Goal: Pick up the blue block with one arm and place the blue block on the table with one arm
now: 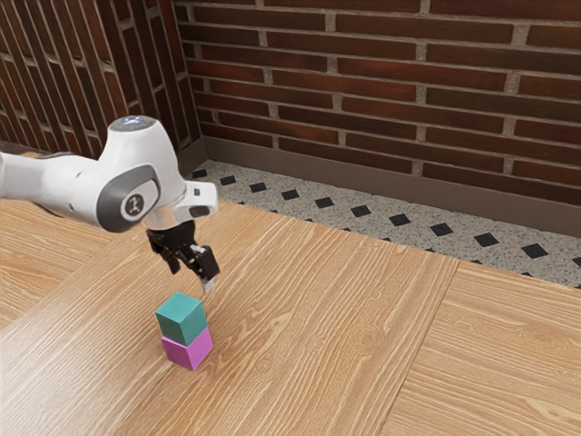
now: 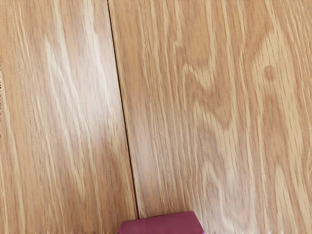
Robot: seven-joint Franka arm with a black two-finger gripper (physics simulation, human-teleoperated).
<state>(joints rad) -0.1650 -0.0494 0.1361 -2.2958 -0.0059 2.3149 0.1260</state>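
1 teal block (image 1: 181, 318) sits on 1 pink block (image 1: 189, 350) near the claw (image 1: 194, 273), whose grip I cannot tell.

In the exterior view, the arm (image 1: 77, 187) is reaching in from nine o'clock, its tool (image 1: 192, 274) pointing toward five o'clock.

Pale glare washes the wooden table (image 2: 92, 102) (softly, in patches) under bright light
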